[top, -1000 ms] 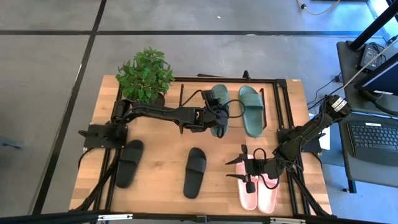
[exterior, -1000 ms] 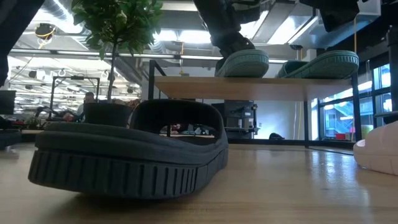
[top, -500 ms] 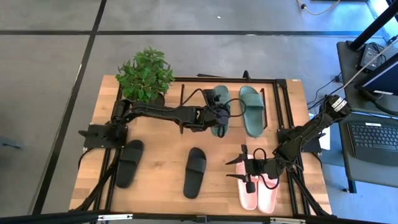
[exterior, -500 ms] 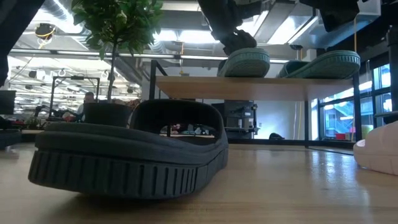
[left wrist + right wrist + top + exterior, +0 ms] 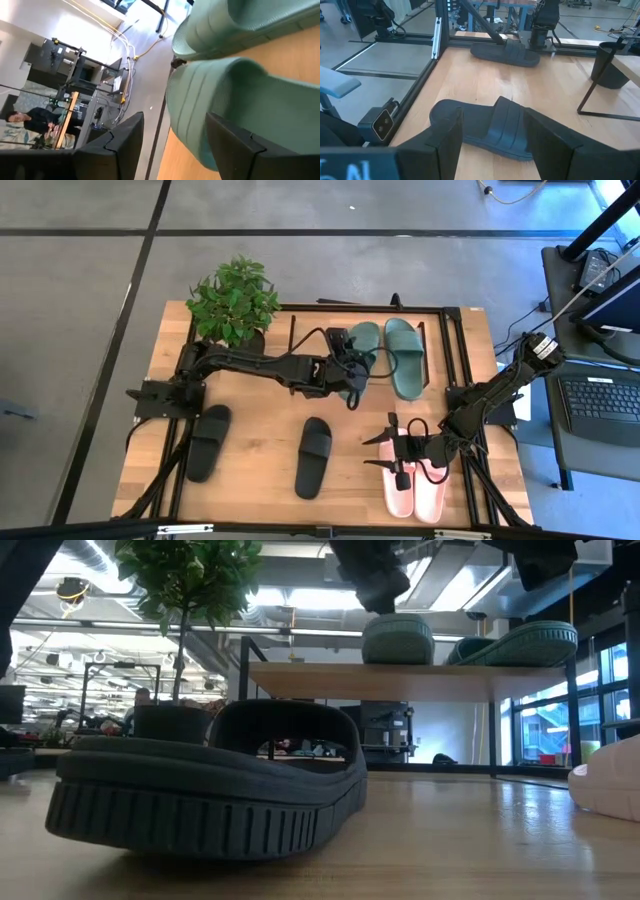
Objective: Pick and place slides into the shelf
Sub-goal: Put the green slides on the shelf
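We see a wooden table on grey floor; our left gripper, now spread open, has released the green slide onto the shelf.

even bright overhead light; soft shadows; low view backlit, near slide blurred

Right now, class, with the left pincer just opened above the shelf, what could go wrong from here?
1. The left pincer sits close above the newly placed dark green rubber slide; pulling back could snag its strap and drag it off the light wooden shelf board.
2. That slide lies beside the second dark green slide, so a nudge may shift both.
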